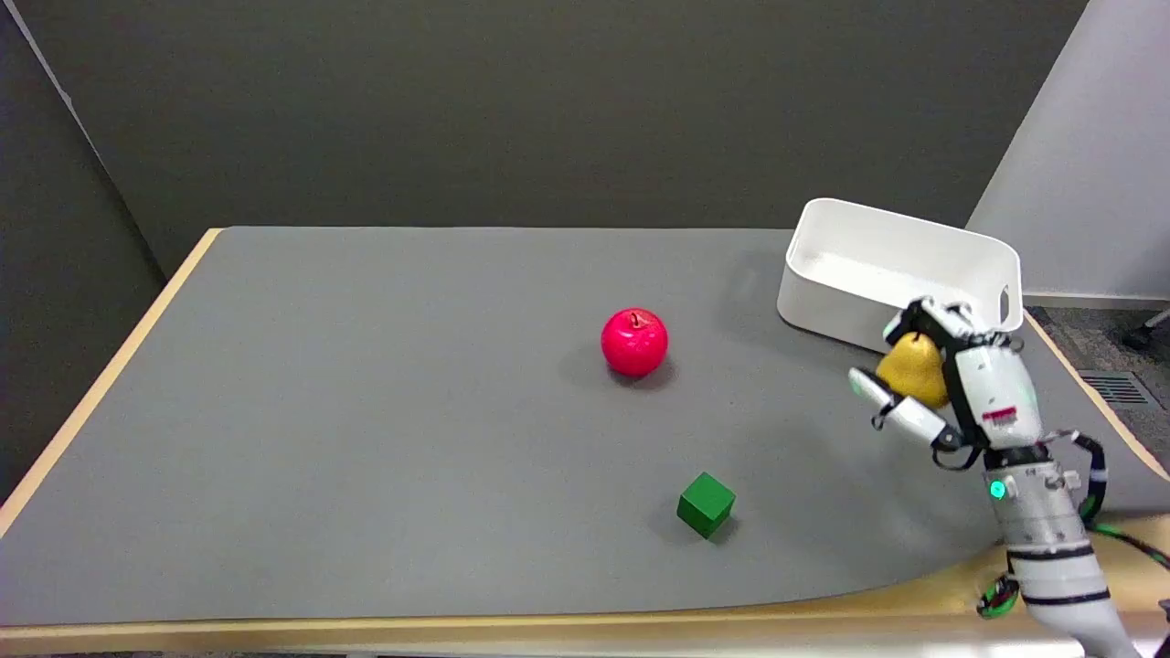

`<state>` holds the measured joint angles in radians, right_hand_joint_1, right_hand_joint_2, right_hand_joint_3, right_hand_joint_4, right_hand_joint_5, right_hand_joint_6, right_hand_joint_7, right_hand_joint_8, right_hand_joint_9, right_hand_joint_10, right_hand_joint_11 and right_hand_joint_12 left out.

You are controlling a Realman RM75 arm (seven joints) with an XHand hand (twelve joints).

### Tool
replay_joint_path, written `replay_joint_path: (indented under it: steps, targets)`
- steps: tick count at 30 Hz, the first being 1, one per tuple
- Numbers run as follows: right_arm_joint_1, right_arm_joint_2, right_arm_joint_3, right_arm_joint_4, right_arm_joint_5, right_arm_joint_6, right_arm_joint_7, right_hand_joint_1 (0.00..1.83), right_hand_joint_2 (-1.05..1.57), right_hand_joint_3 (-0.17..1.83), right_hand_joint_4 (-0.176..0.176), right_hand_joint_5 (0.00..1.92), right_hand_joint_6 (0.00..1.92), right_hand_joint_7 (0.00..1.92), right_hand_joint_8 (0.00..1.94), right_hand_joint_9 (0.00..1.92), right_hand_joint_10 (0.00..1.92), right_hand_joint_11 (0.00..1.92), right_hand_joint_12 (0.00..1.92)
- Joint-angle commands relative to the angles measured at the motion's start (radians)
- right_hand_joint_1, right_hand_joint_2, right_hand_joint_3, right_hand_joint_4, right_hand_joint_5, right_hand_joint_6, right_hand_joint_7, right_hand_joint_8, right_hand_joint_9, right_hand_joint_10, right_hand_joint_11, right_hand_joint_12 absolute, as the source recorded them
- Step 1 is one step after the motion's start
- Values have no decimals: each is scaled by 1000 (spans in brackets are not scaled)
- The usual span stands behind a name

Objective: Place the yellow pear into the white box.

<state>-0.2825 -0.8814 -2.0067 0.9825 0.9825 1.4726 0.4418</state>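
The yellow pear is held in my right hand, whose fingers wrap around it above the table, right of centre. The pear's right side is hidden by the hand. The white box stands at the table's far right, just behind and above the hand in the picture, its inside showing nothing in it. The hand with the pear is in front of the box's near wall, not over its opening.
A red apple sits near the middle of the grey table. A green cube lies nearer the front edge. The table's right edge runs close beside my right arm.
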Motion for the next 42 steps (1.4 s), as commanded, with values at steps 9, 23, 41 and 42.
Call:
replay_joint_path:
  steps: [9,23,41,42]
  targets:
    - [284,61,265,117,-247,-344,-14,1143,1137,432,-176,572,1642,628,1692,875,1921,317,1921]
    - [710,66,107,-332,-257,-643,128,1143,1138,428,-176,572,1642,628,1689,878,1921,338,1921]
    - [745,79,116,-428,-261,-803,138,1143,1140,423,-176,572,1640,628,1687,877,1921,324,1921]
    - [742,79,116,-428,-261,-802,138,1143,1140,423,-176,572,1640,628,1687,877,1921,324,1921]
